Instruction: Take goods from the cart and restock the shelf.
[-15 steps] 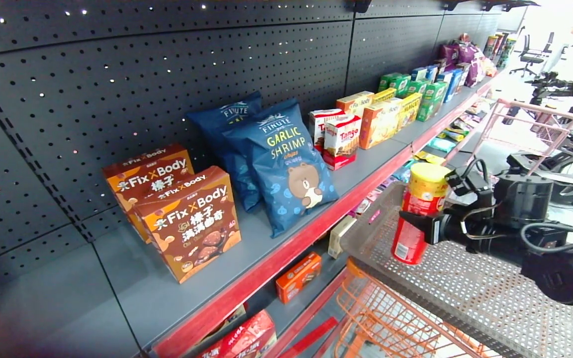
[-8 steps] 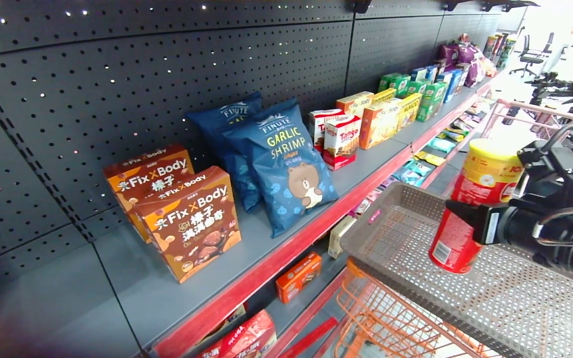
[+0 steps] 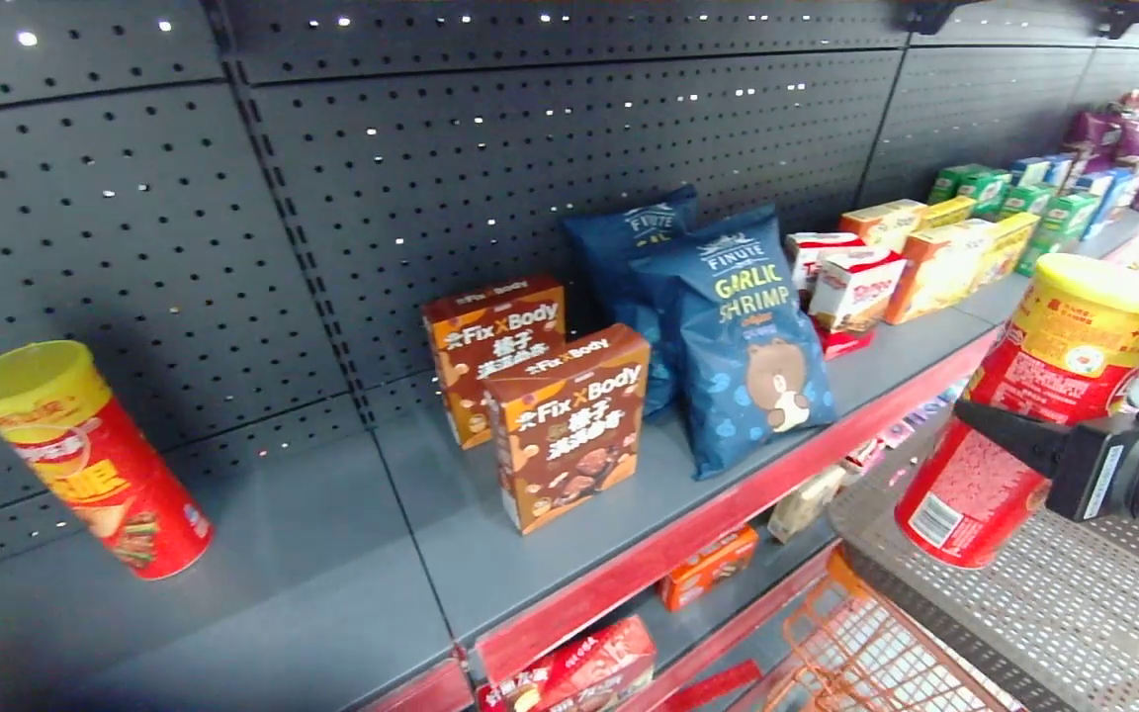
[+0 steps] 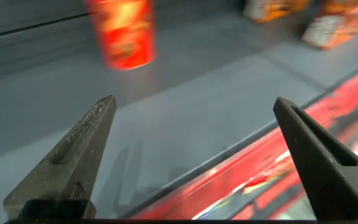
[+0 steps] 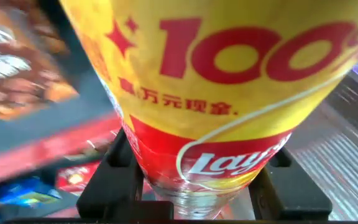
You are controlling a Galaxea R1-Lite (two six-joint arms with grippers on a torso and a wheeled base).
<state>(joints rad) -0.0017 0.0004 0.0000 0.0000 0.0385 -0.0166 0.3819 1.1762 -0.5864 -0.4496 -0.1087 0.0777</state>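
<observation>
Since a second ago the head camera has swung, so the whole shelf scene sits further right in the frame and a bare stretch of shelf has come in at the left. Before that swing, the right gripper had carried its tube up and rightward over the cart tray.

Head view: the right gripper [image 3: 1029, 445] is at the right edge, mid-height, its fingers clamped on the held tube [image 3: 1054, 366], a red and yellow crisp can that tilts with its top toward the upper right. The tube's base hangs over the perforated grey cart tray [image 3: 1074, 623] in the lower right corner, with the orange wire basket [image 3: 866, 663] beneath it. On the grey shelf [image 3: 332, 564], a second tube [image 3: 85, 460] of the same kind stands at the far left, close to the pegboard [image 3: 431, 168]. Two brown boxes [image 3: 569, 425] stand in the centre, one in front of the other, and blue snack bags [image 3: 747, 336] lean just to their right.

Left wrist view: the left gripper [image 4: 194, 155] hangs above the shelf with its fingers [image 4: 73, 162] spread wide and nothing between them. The second tube [image 4: 122, 34] is at the top of the frame, well apart from it, and the shelf's red front edge [image 4: 278, 162] crosses the lower right.

Right wrist view: the held tube [image 5: 216, 93] spans the frame, and the right gripper [image 5: 197, 196] pinches it from both sides near the bottom.
</observation>
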